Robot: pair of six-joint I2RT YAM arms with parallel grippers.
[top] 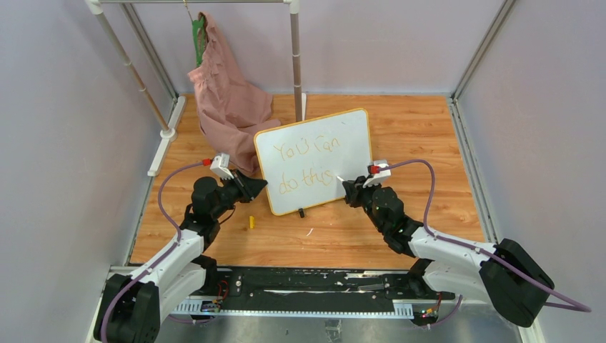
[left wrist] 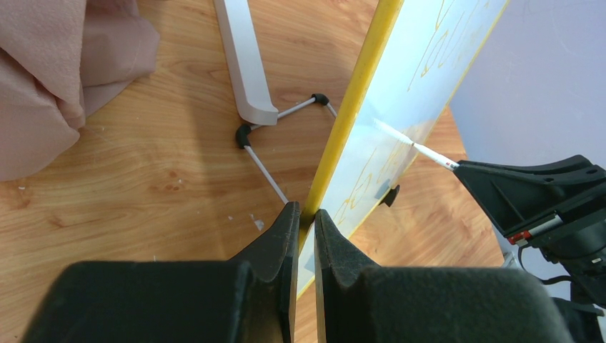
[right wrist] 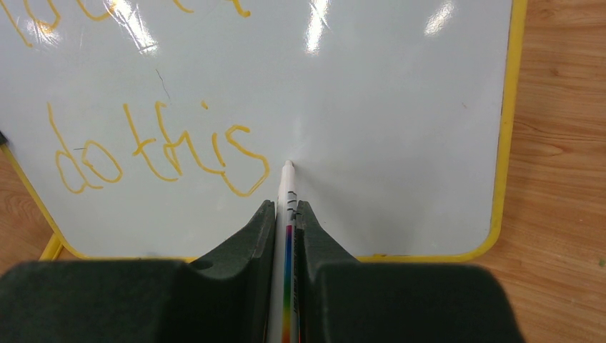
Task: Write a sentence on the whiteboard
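Jaws of the right gripper (right wrist: 286, 207) stand narrow, clamped on a slim pen (right wrist: 289, 189). Its barrel is white with a rainbow stripe, and most of its length is buried between the matte black fingers. The tip rests against the whiteboard (top: 355, 146), just right of the last "s".

The board is glossy and throws back ceiling glare, with a thin yellow frame (right wrist: 504, 128) and rounded corners. It stands tilted back at mid-table, between the two arms. The sentence (right wrist: 161, 143) runs in thin orange-yellow strokes over two lines, "You can" above "do this". The right wrist view cuts off the upper line.

The left gripper (left wrist: 304, 214) is likewise nearly closed, its blunt black fingers pinching the board's left edge, one on each face. From that wrist the board is seen almost edge-on, so the writing is too slanted to read. Behind it a thin wire stand (left wrist: 266, 171) with black elbows props it up. A small black foot (top: 301, 212) shows under the lower edge.

The table (top: 429, 143) is warm wood grain. A tiny yellow piece (top: 251, 222) lies near the left gripper, perhaps a pen cap, too small to tell. Farther back, soft pink cloth (top: 225, 96) hangs crumpled from a metal rack (top: 296, 50), its lower folds hidden behind the board.
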